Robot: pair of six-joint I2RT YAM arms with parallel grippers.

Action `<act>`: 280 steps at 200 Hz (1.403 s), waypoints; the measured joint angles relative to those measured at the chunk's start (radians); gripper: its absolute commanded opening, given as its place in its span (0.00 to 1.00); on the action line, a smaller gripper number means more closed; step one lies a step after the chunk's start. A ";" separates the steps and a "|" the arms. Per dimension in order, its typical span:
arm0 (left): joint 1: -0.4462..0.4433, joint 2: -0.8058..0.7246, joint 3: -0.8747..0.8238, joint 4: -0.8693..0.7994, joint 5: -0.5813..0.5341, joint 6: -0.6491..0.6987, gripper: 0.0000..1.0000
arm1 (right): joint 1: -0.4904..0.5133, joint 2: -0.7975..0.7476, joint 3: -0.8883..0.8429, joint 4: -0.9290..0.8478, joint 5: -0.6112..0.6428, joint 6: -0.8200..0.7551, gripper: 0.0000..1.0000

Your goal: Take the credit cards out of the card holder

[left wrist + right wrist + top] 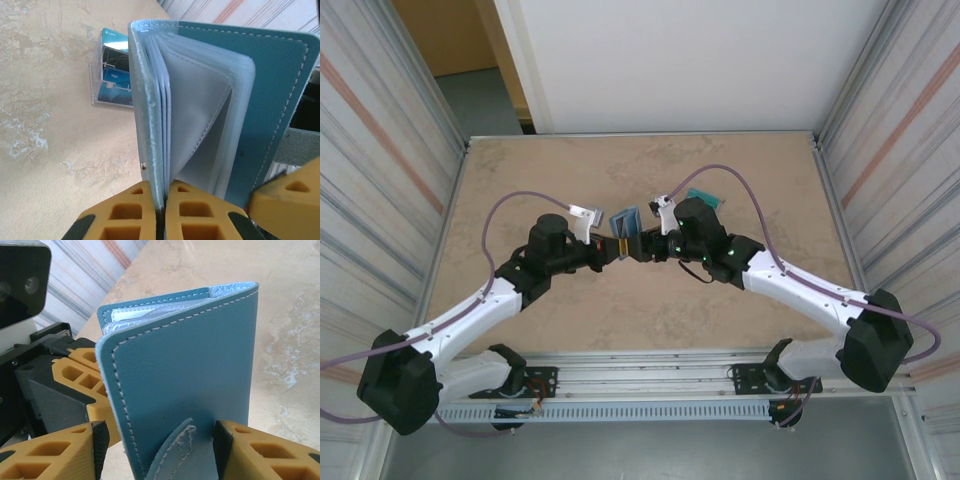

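Observation:
The teal-blue card holder [626, 220] stands upright above the table's middle, between both grippers. My left gripper [162, 192] is shut on its pale front cover and the thin clear sleeves [200, 100]. The holder [265, 100] gapes open, showing grey-blue lining. My right gripper [160, 440] is open. Its pads flank the teal outer cover [185, 355] and the closure tab [175, 450], with a gap at the left pad. A pile of credit cards [114, 75] in teal, black and blue lies on the table behind, in the top view [703, 198] just past the right wrist.
The tan marbled table [550, 170] is walled by striped panels [380, 130] left and right. The left gripper's yellow fingers [80, 370] sit clamped on the holder's edge. A yellow right finger [290, 200] shows at the holder's far side.

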 measured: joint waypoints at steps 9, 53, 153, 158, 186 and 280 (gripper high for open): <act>0.000 0.000 0.000 0.000 0.003 0.000 0.00 | 0.000 0.000 0.000 -0.005 0.004 -0.001 0.51; 0.000 -0.004 0.000 -0.001 0.010 0.000 0.00 | 0.000 0.000 0.000 -0.005 0.016 -0.001 0.41; 0.000 -0.036 0.000 0.000 0.029 0.000 0.00 | -0.015 -0.062 -0.034 0.016 0.024 0.003 0.43; 0.000 -0.039 0.000 0.000 0.029 0.000 0.00 | -0.016 -0.064 -0.034 0.016 0.027 0.005 0.45; 0.000 -0.056 0.000 0.000 0.032 0.000 0.00 | -0.015 -0.067 -0.034 0.011 0.058 0.003 0.48; 0.000 -0.081 0.000 -0.006 0.029 -0.004 0.00 | -0.030 -0.111 -0.049 0.003 0.108 0.004 0.42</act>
